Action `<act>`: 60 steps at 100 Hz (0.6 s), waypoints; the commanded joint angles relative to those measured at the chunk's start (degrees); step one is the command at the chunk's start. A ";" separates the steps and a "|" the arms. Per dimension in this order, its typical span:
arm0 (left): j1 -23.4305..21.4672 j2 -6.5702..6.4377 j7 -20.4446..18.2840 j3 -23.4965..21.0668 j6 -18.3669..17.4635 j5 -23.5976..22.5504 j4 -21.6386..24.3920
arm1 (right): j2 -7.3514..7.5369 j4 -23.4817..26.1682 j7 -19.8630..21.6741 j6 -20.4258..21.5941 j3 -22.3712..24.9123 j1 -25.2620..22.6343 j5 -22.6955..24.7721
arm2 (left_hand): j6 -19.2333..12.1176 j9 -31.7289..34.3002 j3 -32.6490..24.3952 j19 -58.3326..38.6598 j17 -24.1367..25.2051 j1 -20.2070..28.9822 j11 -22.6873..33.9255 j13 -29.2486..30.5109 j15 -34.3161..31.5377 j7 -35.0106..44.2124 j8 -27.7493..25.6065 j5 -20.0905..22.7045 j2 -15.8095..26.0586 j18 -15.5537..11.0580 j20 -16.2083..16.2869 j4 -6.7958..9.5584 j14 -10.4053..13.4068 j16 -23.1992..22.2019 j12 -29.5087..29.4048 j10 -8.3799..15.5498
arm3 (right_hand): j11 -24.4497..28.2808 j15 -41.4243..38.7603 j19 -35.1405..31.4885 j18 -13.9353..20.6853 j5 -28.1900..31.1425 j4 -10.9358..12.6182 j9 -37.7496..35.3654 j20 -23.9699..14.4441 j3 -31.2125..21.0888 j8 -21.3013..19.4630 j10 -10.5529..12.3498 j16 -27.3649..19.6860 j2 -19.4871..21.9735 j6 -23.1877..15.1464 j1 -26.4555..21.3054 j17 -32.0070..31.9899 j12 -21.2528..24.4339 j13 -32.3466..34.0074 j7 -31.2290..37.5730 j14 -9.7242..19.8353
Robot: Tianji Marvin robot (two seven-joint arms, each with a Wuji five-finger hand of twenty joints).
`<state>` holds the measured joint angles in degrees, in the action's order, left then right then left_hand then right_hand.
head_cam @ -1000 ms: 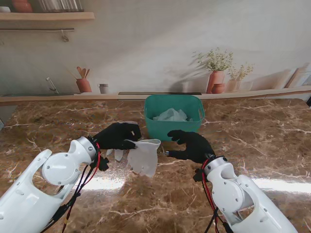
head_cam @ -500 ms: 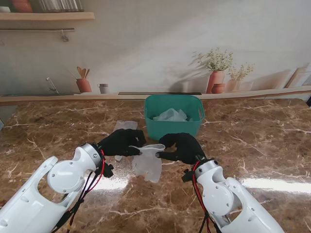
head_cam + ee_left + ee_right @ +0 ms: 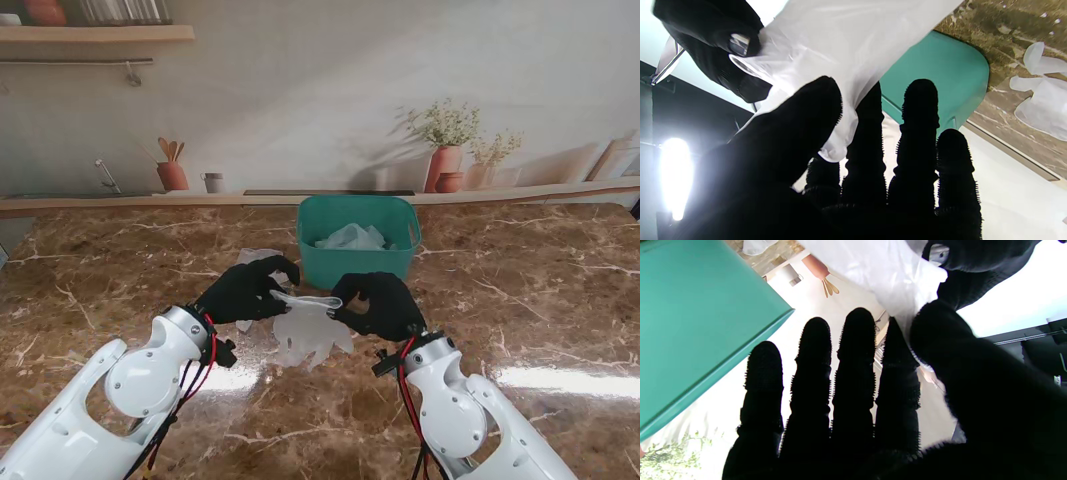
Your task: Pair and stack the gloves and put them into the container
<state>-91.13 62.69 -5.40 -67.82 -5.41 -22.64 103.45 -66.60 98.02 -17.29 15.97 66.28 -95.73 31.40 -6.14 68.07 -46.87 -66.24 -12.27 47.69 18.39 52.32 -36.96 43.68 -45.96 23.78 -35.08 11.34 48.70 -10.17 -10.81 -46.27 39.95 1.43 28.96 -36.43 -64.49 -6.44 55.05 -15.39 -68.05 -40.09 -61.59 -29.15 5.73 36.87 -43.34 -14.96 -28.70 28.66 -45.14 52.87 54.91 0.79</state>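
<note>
A translucent white glove (image 3: 308, 328) hangs above the table between my two black hands, just in front of the teal container (image 3: 358, 241). My left hand (image 3: 245, 290) pinches one side of its cuff and my right hand (image 3: 378, 305) pinches the other side. In the left wrist view the glove (image 3: 846, 60) drapes over my thumb, with the container (image 3: 937, 76) behind. The right wrist view shows the same glove (image 3: 893, 270) held between thumb and forefinger. Another white glove (image 3: 258, 258) lies on the table beyond my left hand. White gloves (image 3: 350, 238) lie inside the container.
The brown marble table (image 3: 520, 300) spreads wide on both sides. At the back runs a ledge with terracotta vases (image 3: 444, 165) and a utensil pot (image 3: 172, 172).
My right hand moved left to the glove and closed on its cuff. Both hands then stretched the cuff between them.
</note>
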 commanded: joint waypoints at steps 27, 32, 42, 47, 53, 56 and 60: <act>-1.88 -0.23 -2.85 -0.79 -0.41 -0.47 1.06 | -0.24 1.52 -2.06 2.88 0.48 -2.50 1.33 | 8.72 -8.72 7.69 8.89 7.78 0.48 6.36 -8.29 5.50 -23.65 31.91 13.61 -1.74 1.97 -0.60 -0.74 -0.84 -2.13 14.86 1.66 | 1.11 -1.01 -2.37 0.33 2.25 -0.85 -1.64 -1.87 -3.27 -2.61 1.86 0.98 0.67 -3.64 1.24 0.40 -1.51 1.90 0.92 2.01; -2.08 -0.16 -2.67 -0.88 -0.49 -0.18 1.05 | -0.14 1.91 -2.01 3.23 0.70 -2.90 1.76 | 3.43 -8.85 9.31 9.63 8.33 0.95 6.28 -8.95 5.92 -15.30 27.57 19.58 -0.37 2.31 -0.32 -0.71 -1.28 -2.92 17.13 1.15 | 1.11 -1.01 -2.40 0.29 2.26 -0.87 -1.64 -1.88 -3.28 -2.71 1.86 0.97 0.64 -3.63 1.26 0.43 -1.54 1.88 0.90 2.05; -2.49 0.15 -1.26 -0.88 -0.85 0.21 1.03 | -0.01 2.61 -1.91 3.64 1.07 -3.65 2.34 | -7.08 -9.76 12.12 9.89 9.09 1.15 6.71 -10.14 6.38 4.16 19.24 21.62 2.34 2.39 0.39 -0.53 -1.62 -3.44 20.04 1.47 | 1.20 -1.05 -2.52 0.32 2.26 -0.85 -1.70 -1.90 -3.43 -2.94 1.82 0.96 0.60 -3.41 1.31 0.60 -1.67 1.99 0.80 1.96; -2.79 0.38 -0.14 -0.92 -1.32 0.31 0.99 | 0.04 3.04 -1.89 3.69 1.32 -4.11 2.50 | -8.49 -10.30 13.24 9.63 9.22 1.50 4.36 -10.57 7.19 7.69 17.05 22.41 3.49 2.84 0.93 -0.41 -2.10 -2.82 16.47 0.73 | 1.26 -1.26 -2.98 0.23 2.28 -0.81 -1.76 -2.09 -3.58 -3.09 1.59 1.03 0.50 -3.16 1.29 0.91 -1.74 2.18 0.72 1.84; -3.26 0.53 0.52 -1.10 -1.61 0.64 1.29 | 0.11 3.72 -1.74 3.62 1.73 -4.82 2.61 | -8.10 -10.42 15.46 9.95 9.42 2.06 2.56 -10.79 8.55 8.18 18.01 23.52 4.46 3.19 1.44 -0.01 -2.34 -0.53 6.14 0.24 | 1.33 -1.85 -4.11 0.14 2.49 -0.66 -1.93 -2.61 -3.80 -3.22 1.25 1.29 0.28 -2.70 1.42 1.19 -1.76 2.39 0.68 1.58; -3.47 0.58 0.81 -1.22 -1.94 0.67 1.41 | 0.14 4.13 -1.60 3.55 1.95 -5.26 2.59 | -7.61 -8.97 16.16 10.01 9.45 1.97 2.03 -10.28 8.48 7.67 19.09 24.61 4.99 3.37 1.59 0.05 -2.13 0.03 2.57 0.14 | 1.40 -2.41 -4.93 0.05 2.57 -0.56 -2.08 -3.01 -3.96 -3.27 1.07 1.55 0.06 -2.52 1.53 1.36 -1.74 2.51 0.64 1.38; -3.77 0.60 0.95 -1.42 -2.40 0.84 1.67 | 0.19 4.68 -1.48 3.38 2.25 -5.86 2.63 | -6.61 -6.72 16.90 9.91 9.40 2.01 1.68 -9.48 8.14 6.66 20.83 26.13 6.19 3.34 1.87 0.12 -1.80 0.50 -2.46 -0.51 | 1.51 -3.71 -6.59 -0.07 2.74 -0.46 -2.43 -3.83 -4.23 -3.15 0.76 2.20 -0.29 -2.02 1.53 1.85 -1.62 2.90 0.66 1.06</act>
<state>-93.89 63.03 -4.22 -68.99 -7.14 -22.08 104.49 -66.59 101.67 -19.69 19.70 68.17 -99.92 34.21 -11.96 58.28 -32.20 -57.25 -3.88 47.70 21.42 43.05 -29.88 50.49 -26.82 46.83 -31.70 13.62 49.15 -10.17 -12.26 -46.94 43.92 1.44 29.62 -38.33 -68.06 -6.50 55.59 -15.40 -69.02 -41.65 -62.35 -30.70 5.81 37.57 -43.46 -14.96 -28.07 29.85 -45.84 54.16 54.83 0.83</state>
